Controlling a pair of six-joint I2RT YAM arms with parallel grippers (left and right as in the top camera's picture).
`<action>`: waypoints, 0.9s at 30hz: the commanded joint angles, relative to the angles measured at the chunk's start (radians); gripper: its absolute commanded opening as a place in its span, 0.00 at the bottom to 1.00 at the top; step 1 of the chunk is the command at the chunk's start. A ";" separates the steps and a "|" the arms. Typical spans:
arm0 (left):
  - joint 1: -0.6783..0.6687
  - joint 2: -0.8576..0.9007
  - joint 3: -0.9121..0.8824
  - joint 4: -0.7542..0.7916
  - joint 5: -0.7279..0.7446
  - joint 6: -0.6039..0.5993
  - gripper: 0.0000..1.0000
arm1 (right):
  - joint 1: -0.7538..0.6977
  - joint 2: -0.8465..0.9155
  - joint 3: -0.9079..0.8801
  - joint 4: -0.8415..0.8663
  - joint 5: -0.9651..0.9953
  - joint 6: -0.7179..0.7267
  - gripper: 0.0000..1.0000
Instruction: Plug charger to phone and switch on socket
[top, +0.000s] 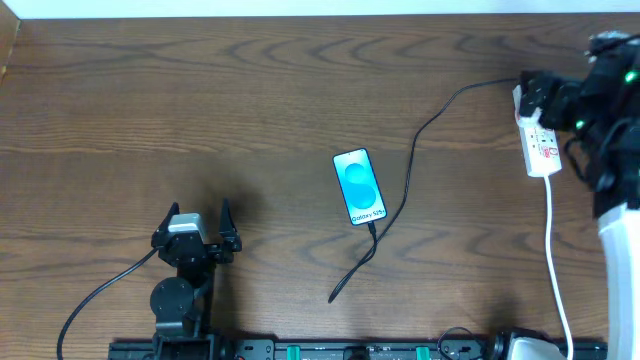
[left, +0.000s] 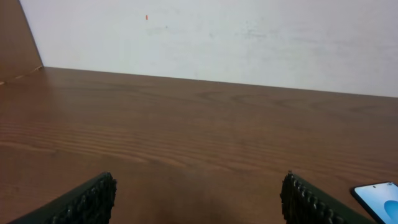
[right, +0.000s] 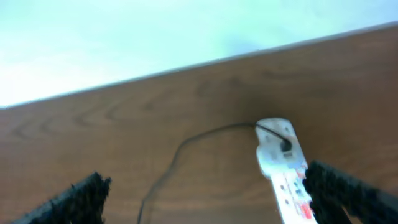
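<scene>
From above, the phone (top: 357, 187) lies flat near the middle of the brown worktop (top: 200, 100). The socket (top: 536, 145) is far off at about 3 o'clock from it, by the edge. The charger (top: 415, 150) runs from the socket's far end and curves down past the phone to about 6 o'clock from it. I cannot tell if its tip is in the phone. Only this view shows the white cord (top: 553, 260).

The left jaws sit well apart from the phone, which is at about 3 o'clock from them. Their own camera shows two black fingers (left: 87, 200) wide apart with nothing between them. It shows just a corner of the phone at 4 o'clock.

The right jaws hang over the socket. Their blurry camera shows them wide open and holding nothing. The socket lies low between the two fingers, just beside the 4 o'clock one, with the charger plugged into its top
</scene>
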 joint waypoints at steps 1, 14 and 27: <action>0.005 -0.005 -0.015 -0.043 -0.032 -0.012 0.85 | 0.037 -0.075 -0.106 0.095 0.005 0.005 0.99; 0.005 -0.005 -0.015 -0.043 -0.032 -0.012 0.85 | 0.095 -0.352 -0.611 0.552 0.005 0.006 0.99; 0.005 -0.005 -0.015 -0.043 -0.032 -0.012 0.85 | 0.095 -0.643 -1.021 0.854 0.009 0.005 0.99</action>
